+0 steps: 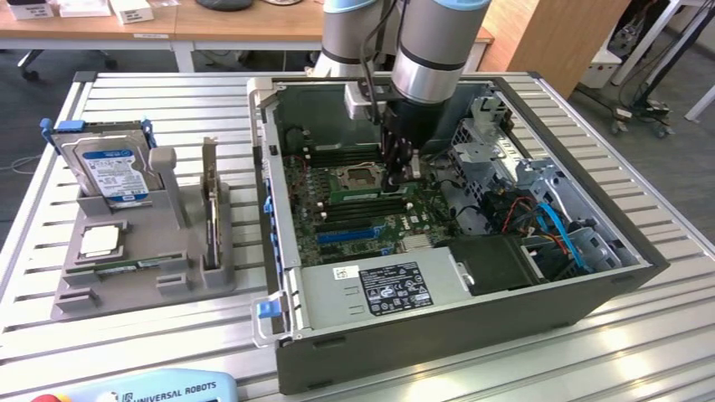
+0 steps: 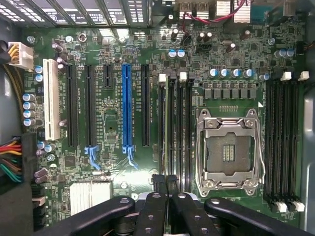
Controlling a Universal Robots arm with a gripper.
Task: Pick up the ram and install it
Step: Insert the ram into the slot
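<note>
The pincer (image 2: 166, 184) sits nearly closed, seemingly clamped on the ram (image 2: 166, 128), which stands edge-up; empty slots (image 2: 183, 128) lie between it and the CPU socket (image 2: 227, 150).

The arm (image 1: 430, 50) in the upper middle of the frame is made of thick round tubes in silver-grey metal, with light blue joint caps above. A thin black cable (image 1: 371, 63) runs down beside it. Lower, the gripper (image 1: 400, 172) is black and narrow. Seen from the wrist, its black curved links (image 2: 98, 214) carry round grey pins.
</note>
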